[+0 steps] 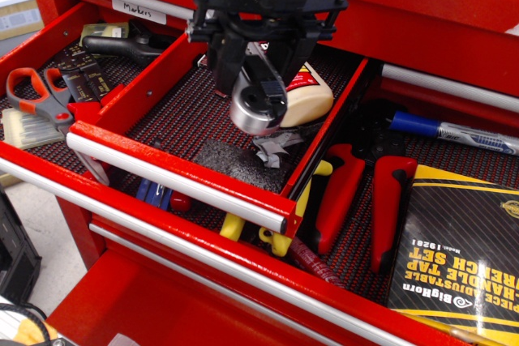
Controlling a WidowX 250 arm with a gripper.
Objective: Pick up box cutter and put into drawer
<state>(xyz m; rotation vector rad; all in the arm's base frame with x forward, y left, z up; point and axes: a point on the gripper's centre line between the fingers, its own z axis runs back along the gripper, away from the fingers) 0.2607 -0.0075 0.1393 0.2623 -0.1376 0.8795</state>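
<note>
Over the narrow drawer (174, 169) hung the black gripper (261, 79), its frame spread wide above the dark red-flecked liner. A slim silver strip slanted down through the middle of it, which looked to be the box cutter (265, 73), though from where I stood I could not tell whether the fingers were pinching it or slack around it. The round silver end of the cutter sat low in front, hiding much of the glue bottle (306, 104) that lay on the liner behind. Just below it, a crumpled grey scrap (272, 149) rested near the drawer's right wall. To the left, orange-handled scissors (40, 96) lay in the neighbouring compartment. To the right, in the wider drawer underneath, the red-handled pliers (365, 196) sat beside a black wrench-set box (462, 253), with the blue-capped marker (454, 131) farther back.
</note>
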